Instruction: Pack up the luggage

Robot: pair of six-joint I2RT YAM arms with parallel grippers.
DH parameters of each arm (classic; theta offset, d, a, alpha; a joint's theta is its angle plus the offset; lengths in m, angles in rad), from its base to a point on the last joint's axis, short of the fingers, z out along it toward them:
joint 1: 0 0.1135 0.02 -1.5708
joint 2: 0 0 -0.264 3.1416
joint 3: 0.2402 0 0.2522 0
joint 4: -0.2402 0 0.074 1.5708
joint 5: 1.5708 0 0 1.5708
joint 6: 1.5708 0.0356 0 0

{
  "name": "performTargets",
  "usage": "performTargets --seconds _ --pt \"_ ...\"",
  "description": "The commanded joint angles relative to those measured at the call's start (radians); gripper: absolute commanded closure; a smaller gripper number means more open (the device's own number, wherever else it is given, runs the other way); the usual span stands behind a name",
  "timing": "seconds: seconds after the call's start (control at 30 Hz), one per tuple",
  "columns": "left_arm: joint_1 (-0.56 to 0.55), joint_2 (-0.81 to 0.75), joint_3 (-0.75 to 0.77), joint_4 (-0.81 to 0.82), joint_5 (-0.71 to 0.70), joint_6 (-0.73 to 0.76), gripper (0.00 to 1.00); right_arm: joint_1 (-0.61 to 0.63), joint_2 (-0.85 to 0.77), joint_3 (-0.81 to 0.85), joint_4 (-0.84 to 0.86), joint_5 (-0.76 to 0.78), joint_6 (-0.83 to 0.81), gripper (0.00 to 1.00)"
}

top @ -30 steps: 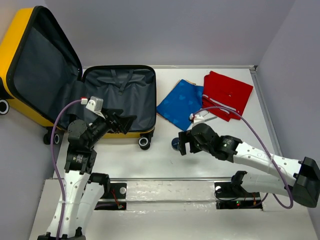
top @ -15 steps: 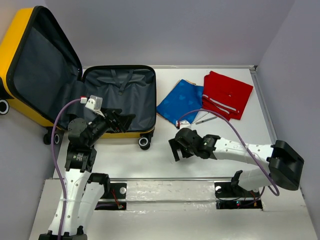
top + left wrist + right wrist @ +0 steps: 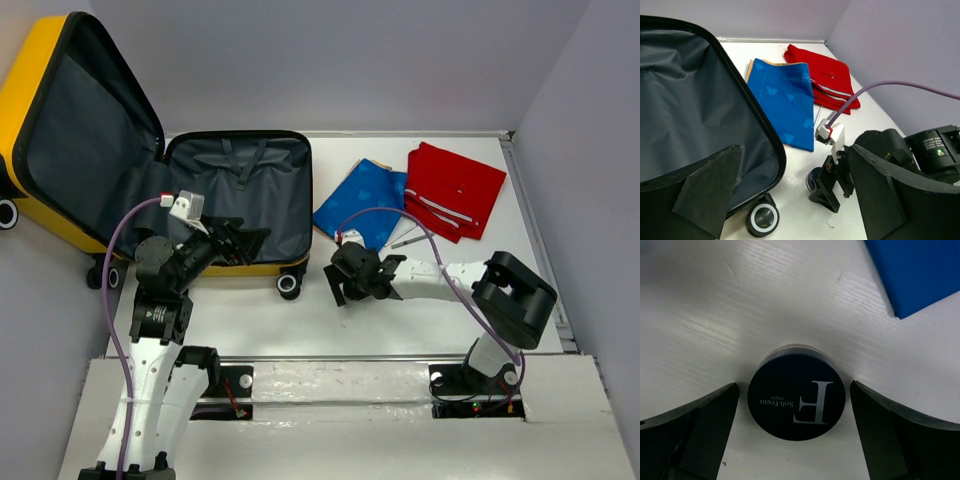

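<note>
The yellow luggage (image 3: 30, 90) lies open at the left, its lid standing and its grey-lined base (image 3: 240, 185) flat on the table. My left gripper (image 3: 245, 243) is open and empty over the base's near right edge; its view shows the lining (image 3: 690, 110) and a black wheel (image 3: 761, 219). My right gripper (image 3: 345, 285) is low on the table just right of the suitcase wheel (image 3: 289, 285). It is open, its jaws standing either side of a small round dark jar (image 3: 796, 402) with small gaps. The jar also shows in the left wrist view (image 3: 814, 178) beside the right gripper (image 3: 832, 187).
A folded blue cloth (image 3: 362, 208) and a folded red cloth (image 3: 452, 188) lie at the back right, with a grey pen (image 3: 410, 240) in front of them. The blue cloth's corner (image 3: 920, 275) is just beyond the jar. Grey walls close the left, back and right.
My right gripper has moved left across the table and now straddles the dark jar. The left arm and the luggage have not moved.
</note>
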Motion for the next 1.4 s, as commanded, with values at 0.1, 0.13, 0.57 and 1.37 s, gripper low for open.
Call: performTargets --seconds 0.1,0.13,0.57,1.37 --pt "0.005 -0.007 0.026 0.033 0.032 -0.016 0.01 -0.028 0.03 0.044 0.132 0.027 -0.025 0.28" --pt "0.005 -0.009 0.027 0.033 0.032 -0.015 0.01 -0.028 0.021 0.046 0.13 0.03 -0.022 0.42" --pt "0.005 -0.021 0.038 -0.002 -0.039 -0.007 0.01 -0.028 -0.087 0.429 0.052 -0.08 -0.183 0.71" --pt "-0.009 -0.052 0.066 -0.105 -0.221 0.016 0.01 -0.199 0.163 0.7 0.164 -0.243 -0.088 0.33"
